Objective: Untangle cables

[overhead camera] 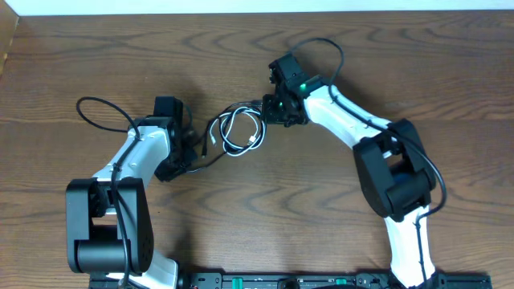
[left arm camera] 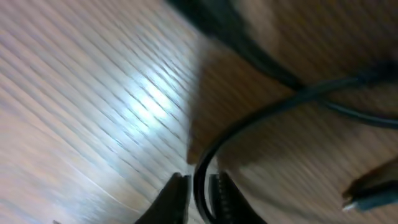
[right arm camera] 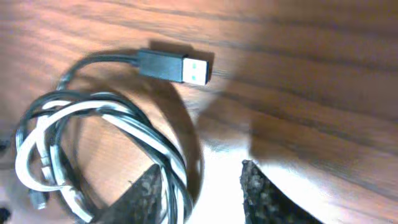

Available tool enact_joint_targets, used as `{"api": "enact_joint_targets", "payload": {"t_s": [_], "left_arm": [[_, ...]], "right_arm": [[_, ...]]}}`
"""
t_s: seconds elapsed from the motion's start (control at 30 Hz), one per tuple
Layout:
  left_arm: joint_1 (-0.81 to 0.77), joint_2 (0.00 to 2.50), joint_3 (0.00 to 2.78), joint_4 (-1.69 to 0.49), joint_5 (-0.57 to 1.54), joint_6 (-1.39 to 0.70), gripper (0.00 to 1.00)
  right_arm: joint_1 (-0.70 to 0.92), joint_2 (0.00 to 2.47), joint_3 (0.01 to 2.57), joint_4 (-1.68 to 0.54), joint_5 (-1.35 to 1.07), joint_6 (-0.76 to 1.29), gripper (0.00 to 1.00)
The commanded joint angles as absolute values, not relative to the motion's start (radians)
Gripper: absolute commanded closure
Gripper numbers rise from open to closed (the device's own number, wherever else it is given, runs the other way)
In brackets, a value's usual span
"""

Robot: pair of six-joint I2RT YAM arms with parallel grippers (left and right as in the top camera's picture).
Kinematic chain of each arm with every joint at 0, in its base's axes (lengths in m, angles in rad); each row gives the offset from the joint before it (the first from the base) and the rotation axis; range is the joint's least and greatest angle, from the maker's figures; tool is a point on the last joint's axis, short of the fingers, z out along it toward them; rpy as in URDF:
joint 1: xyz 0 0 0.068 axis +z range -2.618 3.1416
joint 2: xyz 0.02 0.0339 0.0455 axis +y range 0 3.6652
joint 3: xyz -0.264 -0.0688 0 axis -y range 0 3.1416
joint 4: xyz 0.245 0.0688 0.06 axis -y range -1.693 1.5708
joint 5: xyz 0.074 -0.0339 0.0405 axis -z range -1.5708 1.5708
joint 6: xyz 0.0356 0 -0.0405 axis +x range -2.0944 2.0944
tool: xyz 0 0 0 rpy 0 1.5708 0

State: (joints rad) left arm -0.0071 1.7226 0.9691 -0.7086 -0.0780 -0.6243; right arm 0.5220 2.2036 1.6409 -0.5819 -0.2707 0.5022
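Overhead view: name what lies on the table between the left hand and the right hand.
The tangled cables, white and black loops, lie between the left hand and the right hand; the overhead view shows it.

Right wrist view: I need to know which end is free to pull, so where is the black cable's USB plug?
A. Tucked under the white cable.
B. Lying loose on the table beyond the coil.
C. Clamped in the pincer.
B: the USB plug lies flat on the wooden table, clear of the coiled cables and outside the right pincer.
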Motion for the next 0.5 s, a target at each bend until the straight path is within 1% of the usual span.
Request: {"api": "enact_joint_targets", "payload": {"t_s": [0.0,0.03,0.13,0.2,0.27,0.3,0.37,0.4,0.43,0.47], "left_arm": [[0.004,1.734,0.960,-0.712,-0.171,-0.598,0.59],[0.009,1.734,0.964,-0.712,-0.169,-0.566,0.52],[0.034,1.734,1.019,-0.754,-0.163,-0.474,0.35],[0.060,1.734,1.084,-0.823,-0.128,-0.453,0.32],[0.089,1.734,1.167,-0.899,-0.040,-0.442,0.32],[0.109,1.734,1.234,-0.945,0.062,-0.441,0.32],[0.117,1.734,1.284,-0.961,0.162,-0.441,0.33],[0.117,1.734,1.303,-0.956,0.205,-0.441,0.37],[0.113,1.734,1.312,-0.943,0.236,-0.441,0.47],[0.107,1.734,1.314,-0.916,0.260,-0.442,0.55]], "right_arm": [[0.512,2.084,1.685,-0.586,-0.302,0.335,0.61],[0.512,2.075,1.685,-0.588,-0.302,0.304,0.58],[0.510,2.068,1.691,-0.606,-0.301,0.267,0.56],[0.505,2.068,1.702,-0.630,-0.302,0.265,0.55],[0.500,2.068,1.719,-0.656,-0.302,0.247,0.53],[0.496,2.069,1.742,-0.684,-0.300,0.243,0.51],[0.494,2.069,1.762,-0.706,-0.298,0.218,0.49],[0.494,2.069,1.770,-0.714,-0.298,0.206,0.48],[0.494,2.069,1.772,-0.717,-0.298,0.200,0.47],[0.494,2.069,1.772,-0.720,-0.298,0.200,0.46]]}}
